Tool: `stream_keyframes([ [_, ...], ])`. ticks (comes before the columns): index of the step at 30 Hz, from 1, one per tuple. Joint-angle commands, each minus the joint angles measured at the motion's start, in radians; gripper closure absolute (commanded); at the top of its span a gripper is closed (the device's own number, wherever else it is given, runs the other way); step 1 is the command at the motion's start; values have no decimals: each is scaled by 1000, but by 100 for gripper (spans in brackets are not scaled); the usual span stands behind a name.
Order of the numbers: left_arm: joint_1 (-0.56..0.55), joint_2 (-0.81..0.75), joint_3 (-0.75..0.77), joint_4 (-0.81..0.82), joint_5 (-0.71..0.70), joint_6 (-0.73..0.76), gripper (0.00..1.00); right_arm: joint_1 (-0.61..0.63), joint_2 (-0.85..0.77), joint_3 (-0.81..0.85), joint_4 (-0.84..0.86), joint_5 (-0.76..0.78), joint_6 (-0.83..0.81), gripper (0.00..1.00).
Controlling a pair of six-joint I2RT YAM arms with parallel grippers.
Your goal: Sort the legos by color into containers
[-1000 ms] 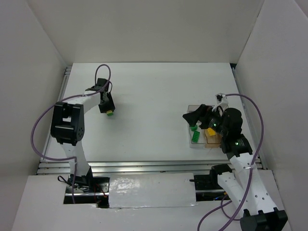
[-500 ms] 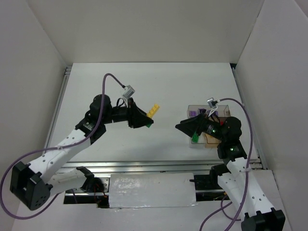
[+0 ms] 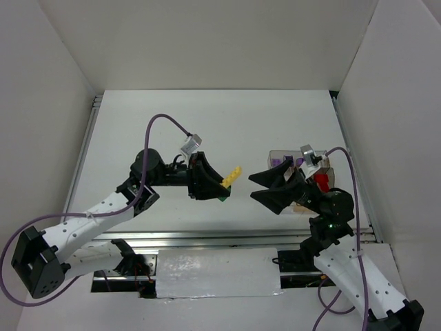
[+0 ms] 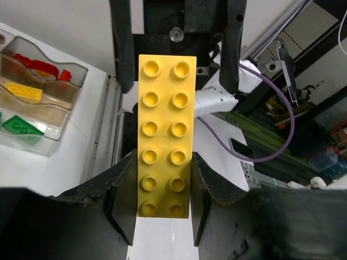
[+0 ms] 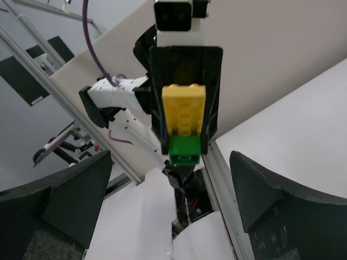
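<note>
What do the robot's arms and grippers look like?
The left arm and right arm have white links with black joints. Each trails a purple cable. The left gripper and right gripper are black, with broad wedge-shaped fingers.

Seen from above, the right gripper (image 3: 251, 187) covers most of the container (image 3: 281, 156). Its far edge, a few purple pieces, a red piece (image 3: 320, 181) and part of its near side peek out. In the left wrist view the container runs off the left edge, and the yellow brick (image 4: 162, 135) hides the green brick (image 5: 183, 149) joined to it. The right wrist view crops its 2 fingers (image 5: 70, 200) at the bottom.
</note>
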State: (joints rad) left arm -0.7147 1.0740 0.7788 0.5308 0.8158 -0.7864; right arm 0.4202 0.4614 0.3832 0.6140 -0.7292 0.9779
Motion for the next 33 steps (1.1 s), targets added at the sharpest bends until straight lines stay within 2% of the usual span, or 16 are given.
stream_keyframes([
  [1, -37, 7, 39, 45, -10, 39, 100, 51, 39, 31, 40, 128, -45, 4],
  [5, -77, 27, 65, -3, -41, 67, 100, 106, 121, 63, 107, 154, -57, 6],
  [8, -83, 43, 77, -23, -50, 78, 100, 167, 154, 94, 98, 195, -103, 13],
  [11, -88, 52, 82, -28, -49, 81, 100, 216, 178, 117, 78, 238, -153, 32],
  [13, -89, 52, 82, -29, -53, 81, 100, 226, 194, 128, 72, 240, -176, 59],
  [14, -89, 50, 83, -43, -59, 90, 96, 235, 197, 125, 88, 238, -179, 84],
  [16, -89, 47, 89, -64, -64, 101, 89, 238, 198, 123, 95, 234, -188, 88],
  [17, -89, 46, 91, -74, -69, 111, 68, 241, 198, 126, 78, 223, -197, 92],
  [18, -91, 38, 96, -100, -78, 119, 51, 241, 201, 143, 25, 212, -237, 100],
  [19, -89, 35, 100, -120, -84, 128, 29, 238, 201, 161, -27, 203, -267, 100],
  [20, -91, 29, 108, -174, -93, 159, 1, 241, 204, 181, -84, 189, -303, 100],
  [22, -89, 17, 135, -233, -90, 197, 0, 238, 224, 262, -251, 159, -394, 100],
  [25, -91, -6, 143, -288, -95, 239, 1, 241, 255, 335, -356, 74, -448, 100],
  [30, -91, -25, 111, -230, -34, 230, 0, 239, 304, 398, -422, -10, -493, 100],
  [33, -91, -37, 114, -261, -47, 246, 0, 238, 342, 451, -529, -104, -554, 98],
])
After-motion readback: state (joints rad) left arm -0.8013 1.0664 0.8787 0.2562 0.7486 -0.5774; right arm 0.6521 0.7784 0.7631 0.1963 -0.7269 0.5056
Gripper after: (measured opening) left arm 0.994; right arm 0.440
